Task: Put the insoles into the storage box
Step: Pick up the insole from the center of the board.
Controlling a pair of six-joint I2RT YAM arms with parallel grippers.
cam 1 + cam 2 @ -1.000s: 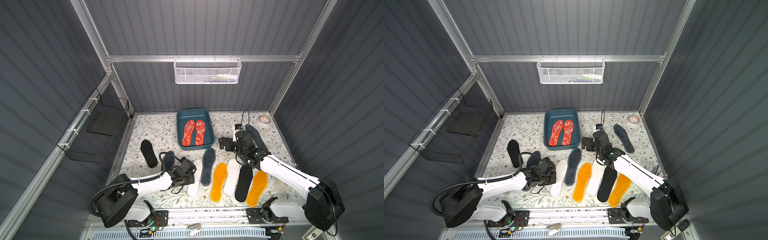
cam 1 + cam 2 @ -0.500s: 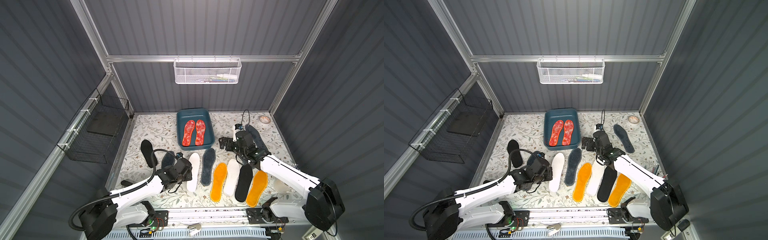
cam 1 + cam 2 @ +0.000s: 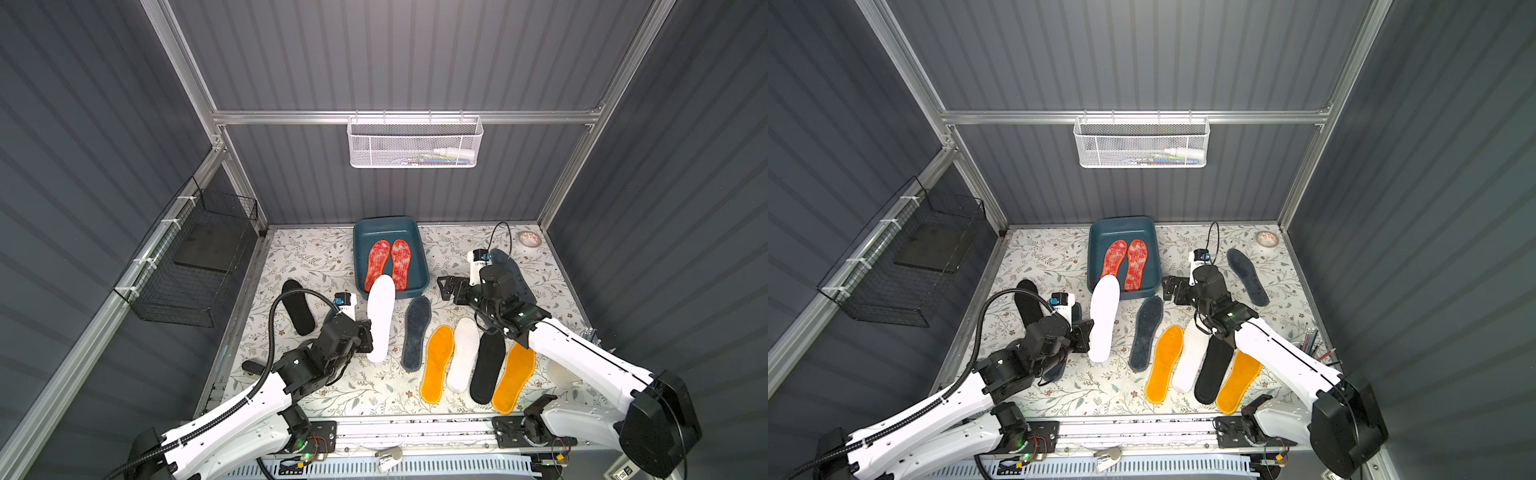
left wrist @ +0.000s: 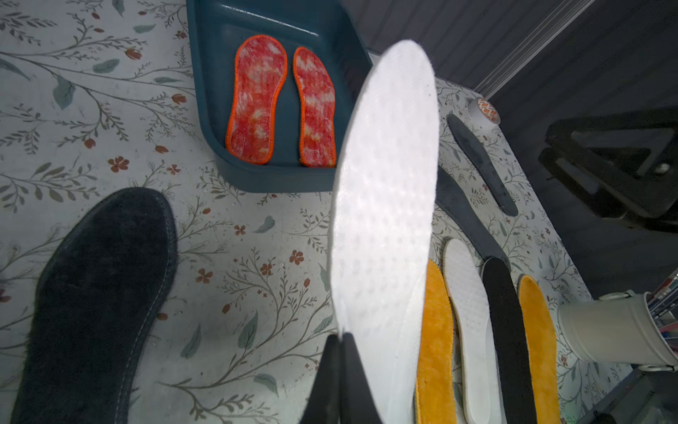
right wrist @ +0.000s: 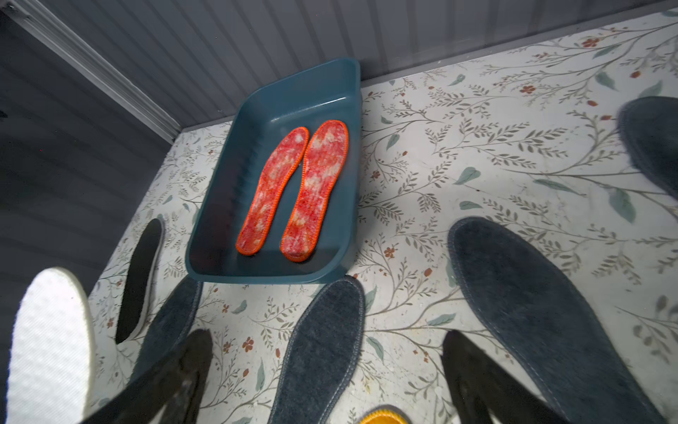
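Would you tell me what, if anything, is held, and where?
Left tool grips the white insole by an edge near one end; right tool holds nothing.

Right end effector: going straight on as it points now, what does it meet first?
Probably the toe of the fuzzy dark grey-blue insole lying ahead of the open right end effector, just short of the storage box. If it travels level, the box's near wall may come first; height is unclear.

At back, white mesh basket [image 3: 414, 143]; at left, black wire basket [image 3: 195, 266]; far right corner, tape roll [image 3: 528, 240].
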